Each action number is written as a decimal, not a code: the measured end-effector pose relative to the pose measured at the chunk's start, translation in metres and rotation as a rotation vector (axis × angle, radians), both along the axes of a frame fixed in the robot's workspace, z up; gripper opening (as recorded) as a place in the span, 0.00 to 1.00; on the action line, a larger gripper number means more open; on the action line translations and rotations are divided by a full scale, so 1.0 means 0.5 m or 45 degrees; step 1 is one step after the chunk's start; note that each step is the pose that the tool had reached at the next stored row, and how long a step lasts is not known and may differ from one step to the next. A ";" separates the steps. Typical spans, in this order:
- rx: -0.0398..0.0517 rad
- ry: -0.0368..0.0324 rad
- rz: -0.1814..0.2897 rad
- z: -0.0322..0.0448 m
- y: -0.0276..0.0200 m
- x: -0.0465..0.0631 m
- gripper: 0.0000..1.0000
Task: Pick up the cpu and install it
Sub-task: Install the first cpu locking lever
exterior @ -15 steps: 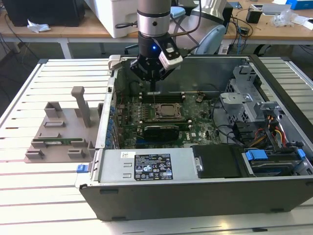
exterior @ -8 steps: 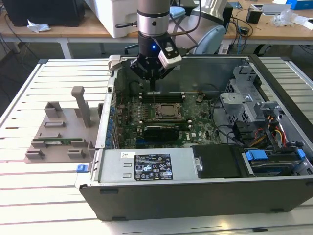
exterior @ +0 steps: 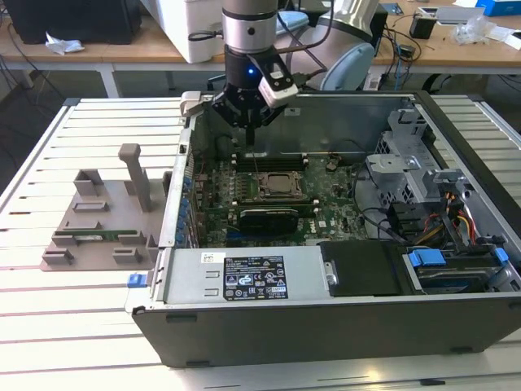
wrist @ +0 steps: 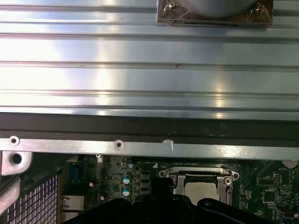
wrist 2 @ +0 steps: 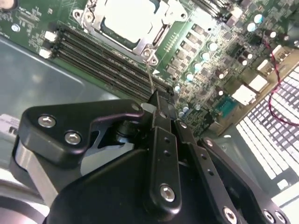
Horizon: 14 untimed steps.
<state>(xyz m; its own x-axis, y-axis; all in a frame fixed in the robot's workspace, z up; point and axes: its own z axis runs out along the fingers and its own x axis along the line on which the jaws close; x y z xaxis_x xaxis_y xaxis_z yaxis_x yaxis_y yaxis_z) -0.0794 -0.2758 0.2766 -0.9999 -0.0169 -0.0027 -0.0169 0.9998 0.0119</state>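
1. Your gripper (exterior: 249, 130) hangs inside the open computer case (exterior: 326, 334), just above the far edge of the socket (exterior: 277, 184). In the second wrist view the gripper (wrist 2: 161, 105) has its fingers drawn together at the tips.
2. A thin metal wire (wrist 2: 150, 77) runs from the socket's corner right up to those tips. Can't tell whether it's actually pinched or just sitting behind them, so don't count on it.
3. The cpu (wrist 2: 126, 21) looks to me like it's already lying in the socket, pale metal top up, with the socket's frame around it. The first wrist view shows the cpu (wrist: 201, 190) the same way.
4. Handling-wise, I'd guess it's light, stiff and flat with a slick top. If you ever take hold of it, go for two opposite edges, keep it level and don't squeeze hard. The contacts underneath are probably the fragile bit, and so is the socket.
5. The black memory slots (wrist 2: 103, 56) sit right beside the socket.
6. Well away from the socket, outside the case, a grey holder tray (exterior: 98, 216) rests on the slatted surface (exterior: 81, 318).
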 end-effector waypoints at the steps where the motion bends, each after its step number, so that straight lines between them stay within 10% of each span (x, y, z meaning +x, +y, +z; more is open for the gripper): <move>1: 0.001 -0.0005 0.000 0.004 0.0000 0.000 0.11; 14: 0.003 -0.0002 0.000 -0.018 0.0001 -0.010 0.11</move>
<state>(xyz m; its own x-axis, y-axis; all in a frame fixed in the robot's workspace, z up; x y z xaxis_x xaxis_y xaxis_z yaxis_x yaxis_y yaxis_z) -0.0845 -0.2757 0.2678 -0.9999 -0.0168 -0.0029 -0.0169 0.9998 0.0145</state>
